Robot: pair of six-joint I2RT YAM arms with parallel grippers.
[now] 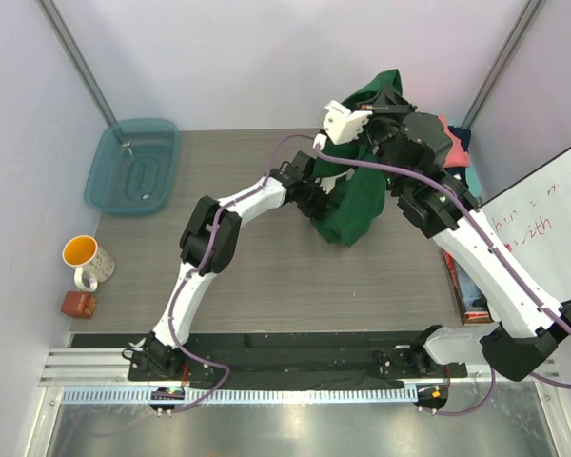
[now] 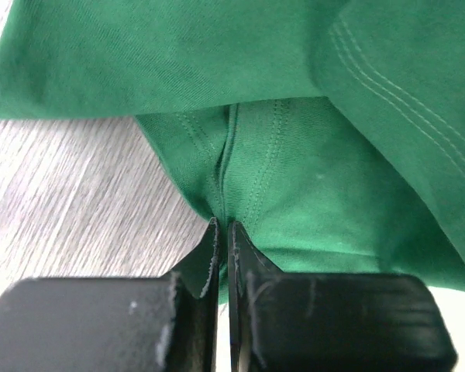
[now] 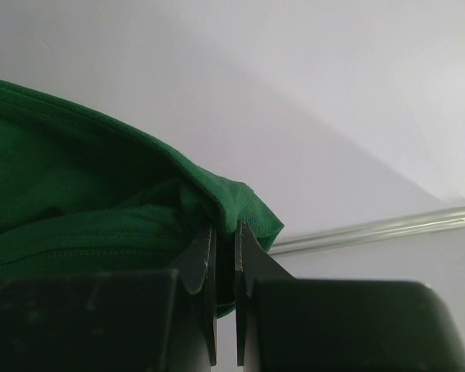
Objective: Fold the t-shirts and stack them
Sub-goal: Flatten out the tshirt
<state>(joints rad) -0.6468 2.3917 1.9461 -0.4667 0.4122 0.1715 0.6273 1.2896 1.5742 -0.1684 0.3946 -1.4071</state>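
Left end effector [image 2: 223, 226] pinches soft, double-stitched green t-shirt [image 2: 310, 178].

From above and behind I look down on the whole table [image 1: 257, 276], with the arm bases [image 1: 162, 357] at 6 o'clock. The left wrist camera sits very near behind the left gripper [image 2: 222, 226], facing down at the wood. The right wrist camera, behind the right gripper [image 3: 224, 229], faces up at the wall [image 3: 333, 116]. All three views share the green shirt [image 1: 347, 214].
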